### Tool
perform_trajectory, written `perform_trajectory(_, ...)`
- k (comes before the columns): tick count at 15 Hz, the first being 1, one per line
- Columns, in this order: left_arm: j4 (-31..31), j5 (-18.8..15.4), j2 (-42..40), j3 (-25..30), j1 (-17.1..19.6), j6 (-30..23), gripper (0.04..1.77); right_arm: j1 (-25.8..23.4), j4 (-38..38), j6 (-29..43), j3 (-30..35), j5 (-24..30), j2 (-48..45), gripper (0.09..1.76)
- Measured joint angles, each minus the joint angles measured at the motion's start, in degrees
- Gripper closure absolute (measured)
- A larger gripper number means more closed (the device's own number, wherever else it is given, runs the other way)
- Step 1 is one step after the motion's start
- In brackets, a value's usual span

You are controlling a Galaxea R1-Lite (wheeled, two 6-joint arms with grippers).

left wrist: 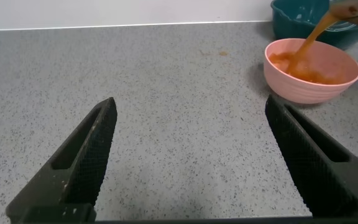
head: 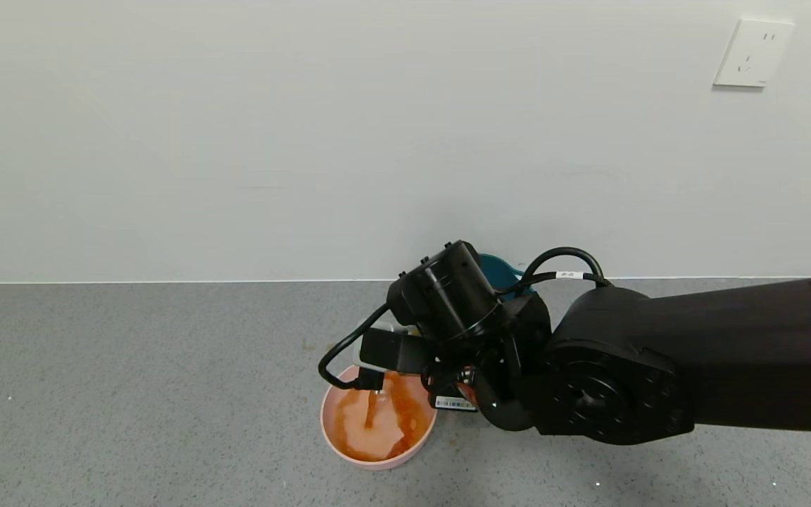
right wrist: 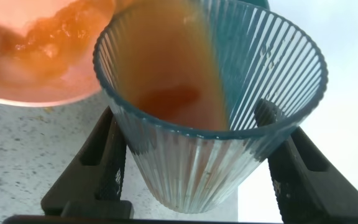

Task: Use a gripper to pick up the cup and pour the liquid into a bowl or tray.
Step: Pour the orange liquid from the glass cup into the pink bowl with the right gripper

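Note:
My right gripper (right wrist: pixel 191 134) is shut on the ribbed translucent cup (right wrist: pixel 197 155) and holds it tipped over the pink bowl (head: pixel 331 431). Reddish-brown liquid (right wrist: pixel 173 81) runs along the cup's wall and falls in a stream (head: pixel 372 412) into the bowl, where a pool has gathered. In the head view the arm's black wrist (head: pixel 448 296) hides most of the cup. The left wrist view shows the bowl (left wrist: pixel 303 90) and the stream (left wrist: pixel 312 37) at a distance. My left gripper (left wrist: pixel 191 118) is open and empty, held well above the grey counter, well apart from the bowl.
A dark teal basin (head: pixel 500 271) stands just behind the bowl, partly hidden by the right arm; it also shows in the left wrist view (left wrist: pixel 291 15). A white wall with a socket (head: pixel 752 53) backs the grey speckled counter (head: pixel 131 387). Small orange drips (head: pixel 309 345) lie near the bowl.

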Motion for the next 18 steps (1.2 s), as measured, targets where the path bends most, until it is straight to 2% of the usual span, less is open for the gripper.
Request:
perform_trajectory(5,0.0,0.0,0.0,0.0,0.0,0.0,0.09,0.2,-0.2,-3.4,-0.6,-3.4,0.5,0.52)
perform_trajectory(10,0.0,0.0,0.0,0.0,0.0,0.0,0.09,0.5,-0.2,-6.5,-1.5,-4.1,1.2,0.52)
perform_trajectory(18,0.0,0.0,0.0,0.0,0.0,0.0,0.09,0.9,0.1,-15.4,-3.8,-9.9,2.3,0.52)
